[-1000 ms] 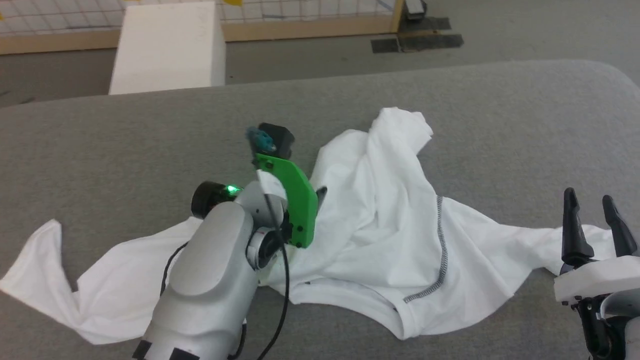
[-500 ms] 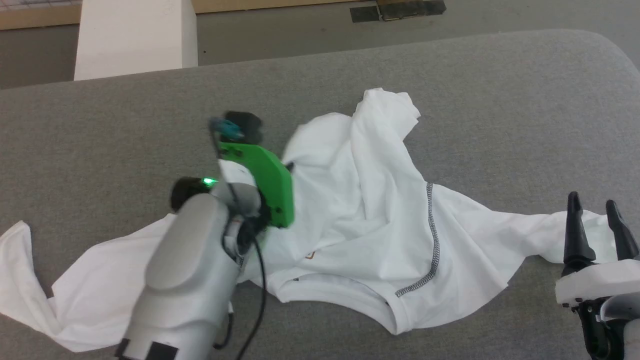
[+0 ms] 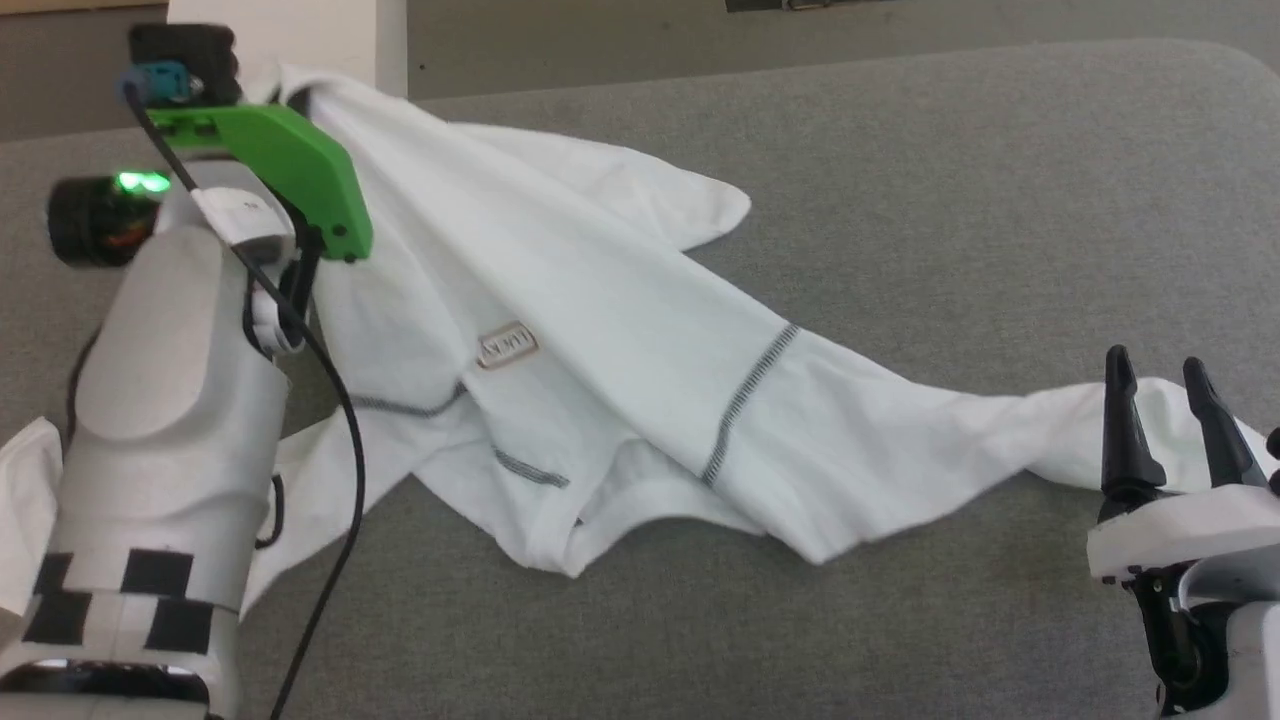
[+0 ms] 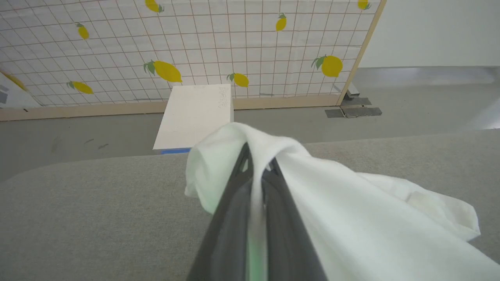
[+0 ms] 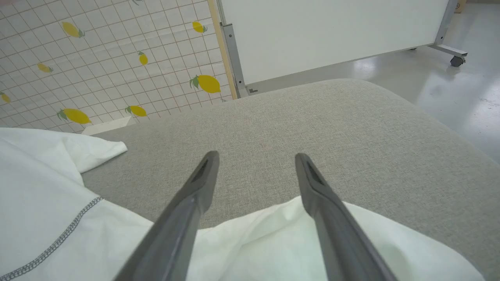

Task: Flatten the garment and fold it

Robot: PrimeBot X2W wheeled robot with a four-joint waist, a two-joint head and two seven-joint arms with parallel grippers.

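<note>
1. Compared with one second ago, the garment (image 3: pixel 600 330) is no more a crumpled heap in the middle of the grey table (image 3: pixel 950 180). It is now drawn out into a long slope, high at the far left and low at the right. The head camera has also shifted, so some of this change is only the view.
2. Most of the garment lies on the table. One bunch of it hangs in the air, and its right end reaches under your right gripper.
3. Your left gripper (image 4: pixel 258 154) is clenched on that raised bunch. In the left wrist view the cloth comes out between the two closed fingers and drapes over them, with the white box (image 4: pixel 195 115) behind.
4. Your right gripper (image 3: pixel 1153 358) is released, with its fingers apart over the right end of the cloth. I cannot tell if they touch it.
5. A small label (image 3: pixel 508 346) and a line of dark stitching (image 3: pixel 745 400) show on the stretched part.
6. I think the risk is this: nothing holds the right end, so more pulling to the left may drag the whole garment across the table instead of flattening it. The fabric is also thin and could slip out of the pinch. The bunch may hold several layers, which would then stay folded
</note>
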